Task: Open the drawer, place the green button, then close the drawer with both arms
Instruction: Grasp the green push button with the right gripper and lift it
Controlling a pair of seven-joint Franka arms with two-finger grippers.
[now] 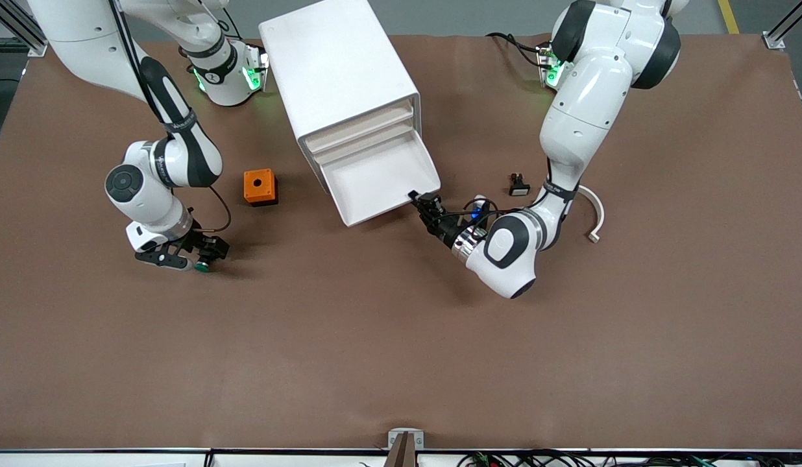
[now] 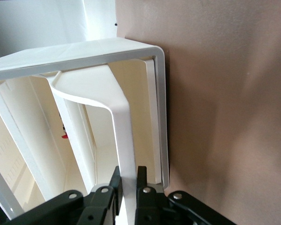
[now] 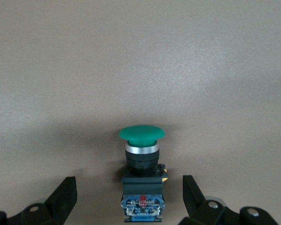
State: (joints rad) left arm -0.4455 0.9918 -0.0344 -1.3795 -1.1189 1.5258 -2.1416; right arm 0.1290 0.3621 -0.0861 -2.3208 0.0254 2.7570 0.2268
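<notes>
The left gripper [image 1: 422, 202] is clamped on the front lip of the drawer [image 1: 383, 176], its fingers [image 2: 141, 180] pressed against either face of the thin wall; the drawer is pulled out of the white cabinet [image 1: 339, 68]. The right gripper [image 1: 203, 257] is held low at the table [image 1: 401, 337] with fingers [image 3: 65, 194] spread, and the button [image 3: 141, 173] is seen between them, not gripped. The orange box [image 1: 259, 187] is located between button and cabinet, while a black-and-white switch [image 1: 518, 185] and a white curved piece [image 1: 594, 214] are located beside the left arm.
</notes>
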